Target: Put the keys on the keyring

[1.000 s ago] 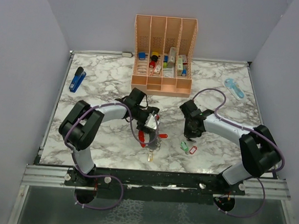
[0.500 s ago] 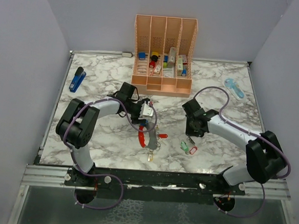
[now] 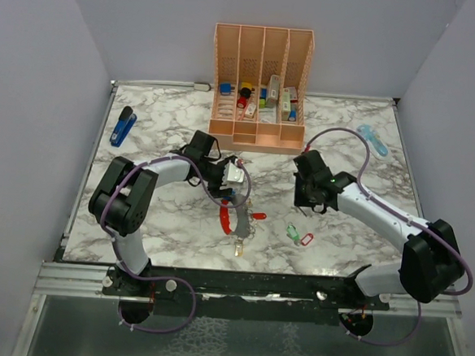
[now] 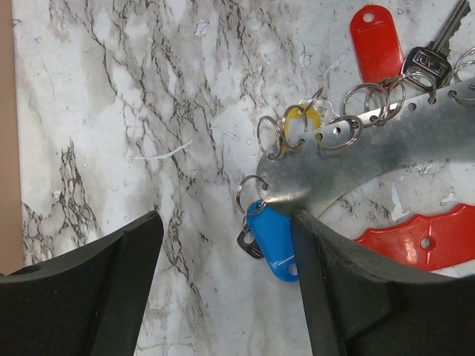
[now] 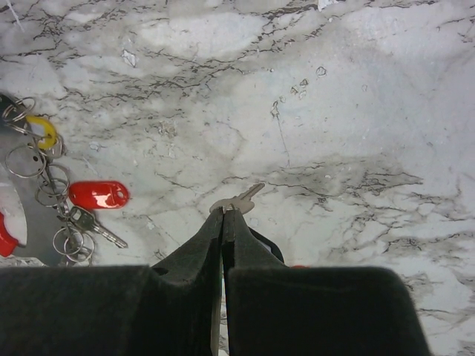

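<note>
1. A white marble bench (image 3: 153, 221) is seen from above, with grey walls well apart on either side. A peach desk organiser (image 3: 257, 134) stands at the far middle, and a blue stapler (image 3: 124, 126) lies far left.
2. The keyring (image 4: 386, 141), red with a grey metal side, lies flat at the near middle of the bench, close to the front edge.
3. The left hand (image 4: 226, 222) is held released above the tip of that grey side. Its fingers are spread wide with the blue-tagged key between them, and one finger is just beside the metal tip.
4. The right hand (image 5: 223, 213) is clenched. A small silver key (image 5: 239, 197) appears pinched at its tips, well apart from the keyring.
5. A blue-tagged key (image 4: 271, 241), a yellow tag (image 4: 306, 119), a red tag (image 4: 375, 33) and a black-headed key (image 4: 428, 59) are hung on the grey side by wire rings.
6. A green-tagged key (image 3: 293, 230) lies loose near the right hand.
7. The step in hand is judged to be carrying the silver key across. It would be done well if the grey tip were steadied first by the left hand and the hanging rings were kept from snagging.
8. Bare marble between the two hands offers an open path. Room is tightest at the front edge and around the loose green-tagged key.
</note>
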Robot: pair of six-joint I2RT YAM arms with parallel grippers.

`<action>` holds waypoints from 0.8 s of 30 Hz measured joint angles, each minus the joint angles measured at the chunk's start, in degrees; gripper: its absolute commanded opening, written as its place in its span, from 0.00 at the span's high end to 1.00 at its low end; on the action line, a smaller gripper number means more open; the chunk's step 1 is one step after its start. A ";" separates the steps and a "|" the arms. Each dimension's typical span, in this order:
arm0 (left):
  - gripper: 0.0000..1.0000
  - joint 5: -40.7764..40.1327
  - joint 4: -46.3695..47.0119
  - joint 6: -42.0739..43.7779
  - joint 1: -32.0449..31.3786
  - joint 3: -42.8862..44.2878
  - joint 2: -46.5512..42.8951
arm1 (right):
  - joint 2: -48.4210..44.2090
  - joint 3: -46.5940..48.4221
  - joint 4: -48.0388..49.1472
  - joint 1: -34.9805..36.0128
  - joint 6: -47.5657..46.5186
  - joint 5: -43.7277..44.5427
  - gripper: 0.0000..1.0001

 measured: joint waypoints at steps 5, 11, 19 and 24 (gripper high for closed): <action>0.29 0.17 -4.04 1.31 -0.15 1.33 0.00 | -0.33 -1.53 0.68 0.00 -0.74 -0.44 0.99; 0.31 1.01 -13.22 6.43 -2.82 3.65 -0.37 | -4.81 -5.05 0.48 0.00 -0.74 -0.70 0.99; 0.38 1.66 -24.15 10.56 -9.46 4.92 -1.68 | -7.06 -7.39 1.31 0.00 -0.74 -2.03 0.99; 0.47 1.64 -27.32 9.31 -13.25 4.66 -3.34 | -8.50 -9.11 1.70 0.00 -0.70 -2.64 0.99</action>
